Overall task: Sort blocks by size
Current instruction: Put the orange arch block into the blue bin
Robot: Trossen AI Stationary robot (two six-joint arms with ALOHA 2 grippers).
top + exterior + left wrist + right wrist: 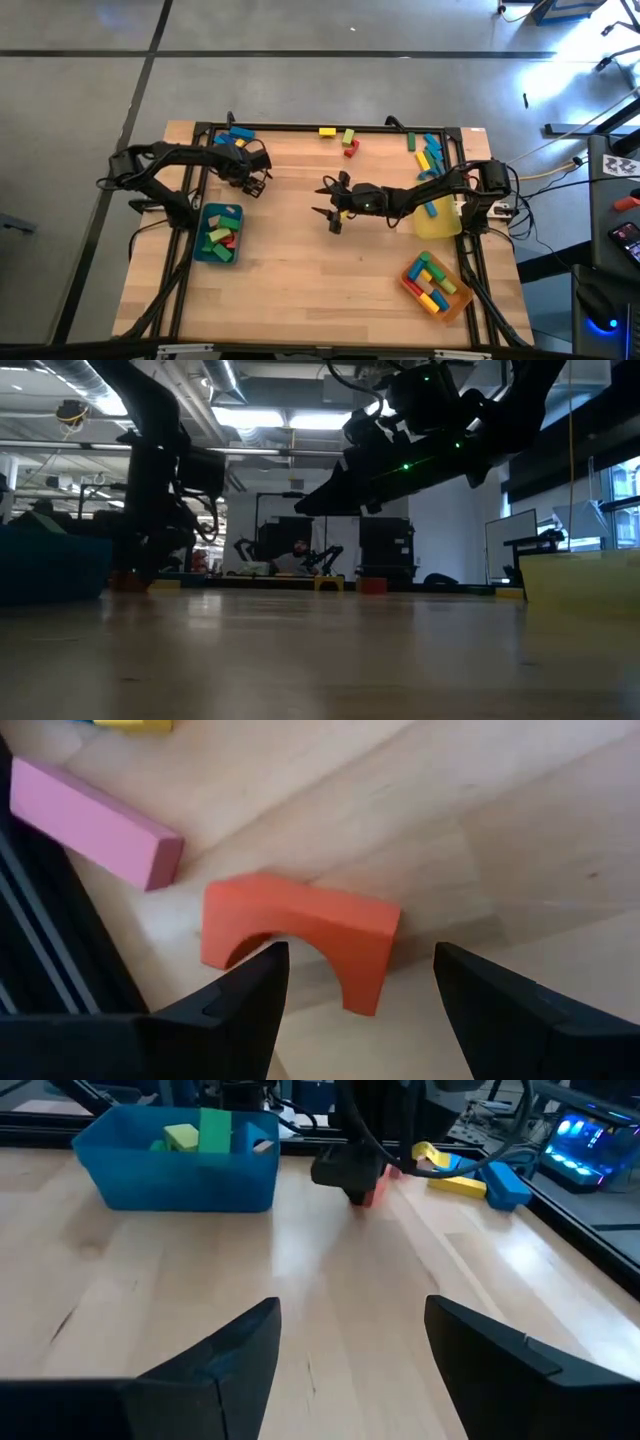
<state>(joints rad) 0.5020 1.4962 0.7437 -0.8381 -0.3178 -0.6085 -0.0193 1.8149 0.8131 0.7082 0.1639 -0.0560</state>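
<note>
A red-orange arch block [300,932] stands on its two feet on the wooden table, with a pink bar [95,820] lying flat beside it. My left gripper [360,958] is open just above the arch, one finger on each side, touching nothing; in the high view it is left of centre. My right gripper [350,1312] is open and empty over the table's middle [333,205]. More blocks lie along the far edge [340,138] and at the far right [428,152].
A teal tray [205,245] holding green, yellow and red blocks stands near my left arm. A yellow tray [437,222] is under my right arm. An orange tray [450,300] with several blocks is at the near right. Bare wood lies in the near middle.
</note>
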